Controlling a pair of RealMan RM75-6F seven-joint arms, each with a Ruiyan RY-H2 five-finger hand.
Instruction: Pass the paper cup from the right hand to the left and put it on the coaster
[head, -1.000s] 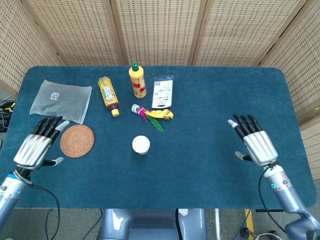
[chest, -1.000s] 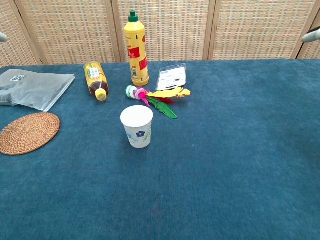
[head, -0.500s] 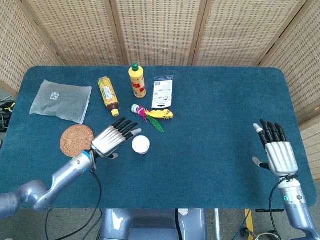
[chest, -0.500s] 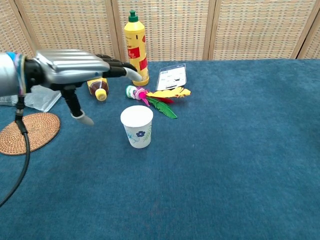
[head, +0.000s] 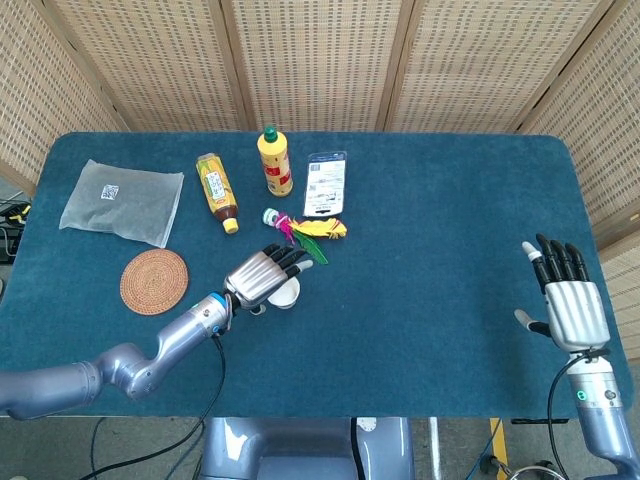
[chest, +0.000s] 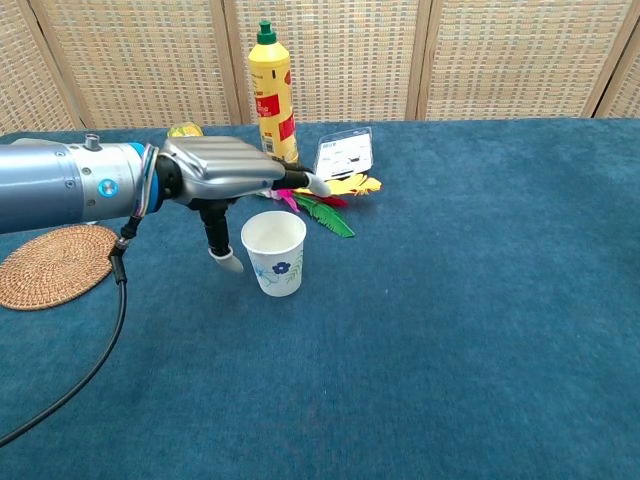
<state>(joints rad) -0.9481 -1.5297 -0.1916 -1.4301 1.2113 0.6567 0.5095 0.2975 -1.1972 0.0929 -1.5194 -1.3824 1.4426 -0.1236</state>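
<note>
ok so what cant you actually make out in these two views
- Lying bottle, chest view: mostly hidden behind the left hand.
- Right hand: out of frame in the chest view.
- Print on the card pack: too small in both views.
- Thumb-to-paper cup contact: unclear.

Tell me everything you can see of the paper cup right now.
The paper cup is white, looks like thin paper, with a small blue flower print on its side. It stands upright, mouth up, on the blue tablecloth near mid-table, and appears empty. The left hand hovers just beside and above it with fingers extended over the rim and the thumb hanging down at its left; no contact is visible. It is apart from the woven coaster, further left.
</note>
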